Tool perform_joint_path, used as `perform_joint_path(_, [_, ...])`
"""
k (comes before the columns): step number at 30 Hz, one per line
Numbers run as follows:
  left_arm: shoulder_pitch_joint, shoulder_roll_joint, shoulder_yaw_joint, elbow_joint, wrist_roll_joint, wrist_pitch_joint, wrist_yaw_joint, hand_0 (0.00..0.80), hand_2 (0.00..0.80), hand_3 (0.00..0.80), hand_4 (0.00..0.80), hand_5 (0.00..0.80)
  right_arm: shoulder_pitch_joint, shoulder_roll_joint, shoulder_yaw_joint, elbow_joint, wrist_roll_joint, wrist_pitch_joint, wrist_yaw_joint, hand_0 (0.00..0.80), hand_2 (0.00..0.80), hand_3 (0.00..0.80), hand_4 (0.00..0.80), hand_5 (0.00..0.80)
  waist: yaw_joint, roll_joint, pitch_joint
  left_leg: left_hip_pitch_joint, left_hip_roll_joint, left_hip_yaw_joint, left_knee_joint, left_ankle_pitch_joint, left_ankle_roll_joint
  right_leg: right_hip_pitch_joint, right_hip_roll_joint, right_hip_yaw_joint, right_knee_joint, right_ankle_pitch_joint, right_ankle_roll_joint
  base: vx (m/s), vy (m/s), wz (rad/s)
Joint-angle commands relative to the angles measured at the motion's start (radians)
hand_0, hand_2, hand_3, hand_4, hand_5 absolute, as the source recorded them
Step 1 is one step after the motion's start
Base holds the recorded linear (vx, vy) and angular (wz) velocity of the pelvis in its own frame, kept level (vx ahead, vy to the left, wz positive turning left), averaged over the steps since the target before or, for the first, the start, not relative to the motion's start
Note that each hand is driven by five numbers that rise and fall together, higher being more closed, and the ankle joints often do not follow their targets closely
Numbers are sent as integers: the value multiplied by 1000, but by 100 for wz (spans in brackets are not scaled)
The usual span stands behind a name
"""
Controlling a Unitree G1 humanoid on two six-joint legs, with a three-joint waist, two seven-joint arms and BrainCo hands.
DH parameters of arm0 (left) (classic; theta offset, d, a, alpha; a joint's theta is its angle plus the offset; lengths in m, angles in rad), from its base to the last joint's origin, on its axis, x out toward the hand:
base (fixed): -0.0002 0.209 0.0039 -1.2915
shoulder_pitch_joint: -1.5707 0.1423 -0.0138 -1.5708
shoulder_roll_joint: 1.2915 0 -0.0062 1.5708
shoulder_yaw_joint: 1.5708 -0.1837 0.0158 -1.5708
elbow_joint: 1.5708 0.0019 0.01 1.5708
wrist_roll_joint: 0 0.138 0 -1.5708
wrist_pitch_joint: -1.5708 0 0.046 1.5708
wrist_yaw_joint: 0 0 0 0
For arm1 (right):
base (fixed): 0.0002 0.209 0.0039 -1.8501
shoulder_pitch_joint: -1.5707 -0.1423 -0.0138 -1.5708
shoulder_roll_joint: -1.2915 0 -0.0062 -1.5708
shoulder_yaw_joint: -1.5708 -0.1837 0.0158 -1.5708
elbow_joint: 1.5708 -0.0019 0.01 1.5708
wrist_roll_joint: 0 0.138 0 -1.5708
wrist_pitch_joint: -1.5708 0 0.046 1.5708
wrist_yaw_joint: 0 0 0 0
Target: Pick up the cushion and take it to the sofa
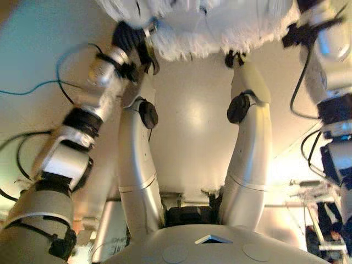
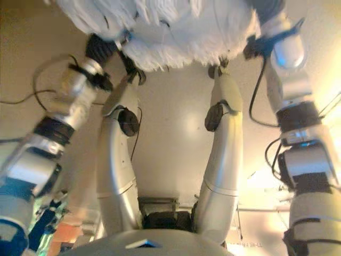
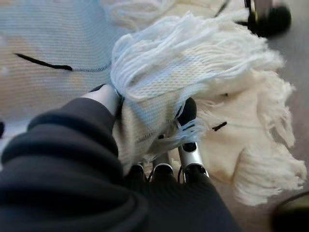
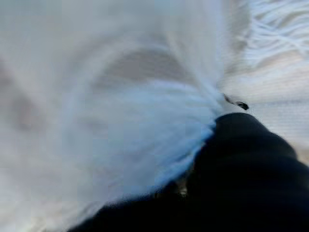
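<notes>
A white cushion [image 1: 209, 27] with long woolly fringes hangs at the far edge of the eye views, held above the floor between my two hands. My left hand [image 1: 129, 38] is at its left end. In the left wrist view my left hand's fingers [image 3: 187, 112] and thumb are curled into the cushion's knitted cover [image 3: 203, 67]. My right hand [image 1: 300, 33] is at the cushion's right end. In the right wrist view only its dark cover [image 4: 246, 159] shows, pressed into the fringe [image 4: 120, 121]. Its fingers are hidden.
Pale smooth floor [image 1: 192, 121] lies below the cushion. A metal frame with clutter [image 1: 322, 214] stands at the lower right edge. A thin blue cord [image 1: 33, 88] lies on the floor at the left.
</notes>
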Motion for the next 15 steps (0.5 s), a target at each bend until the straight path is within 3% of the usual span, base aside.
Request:
perform_joint_path(1, [96, -142, -85, -318, 59, -92, -112, 800, 800, 800, 800, 800, 123, 74, 40, -216, -46, -147, 30, 800, 800, 800, 800, 800, 23, 0, -13, 209, 40, -66, -151, 14, -83, 271, -55, -11, -166, 14, 124, 63, -85, 8])
perform_joint_path(5, [213, -159, -77, -341, 75, -140, -58, 800, 800, 800, 800, 800, 289, 107, -12, -276, -89, -170, 37, 800, 800, 800, 800, 800, 24, -32, -13, 440, 45, -38, -205, 4, -81, 504, -57, -66, -230, 21, 126, -10, -75, -1])
perform_joint_path(9, [357, -109, 4, -389, 21, -108, -108, 800, 800, 800, 800, 800, 488, 136, -98, -356, -75, -158, 131, 800, 800, 800, 800, 800, 36, -68, -14, 737, 54, 10, -271, -21, -77, 806, -44, -129, -279, 5, 118, 74, -97, 1])
perform_joint_path(12, [438, -81, 63, -433, 18, -90, -130, 800, 800, 800, 800, 800, 571, 140, -131, -421, -79, -141, 149, 800, 800, 800, 800, 800, 46, -88, -55, 855, 66, 27, -293, -41, -74, 924, -35, -142, -310, -4, 116, 127, -83, -9])
perform_joint_path(13, [485, -71, 101, -467, 0, -84, -132, 759, 759, 759, 759, 759, 604, 152, -145, -458, -83, -126, 163, 800, 800, 800, 800, 800, 51, -92, -89, 922, 67, 28, -309, -48, -69, 984, -33, -144, -322, -7, 113, 114, -18, -14])
perform_joint_path(15, [549, -68, 147, -504, -27, -90, -136, 750, 750, 750, 750, 750, 648, 175, -161, -500, -113, -123, 170, 800, 800, 800, 800, 800, 54, -95, -133, 989, 62, 28, -346, -35, -55, 1044, -32, -146, -351, 6, 103, 99, 20, -4])
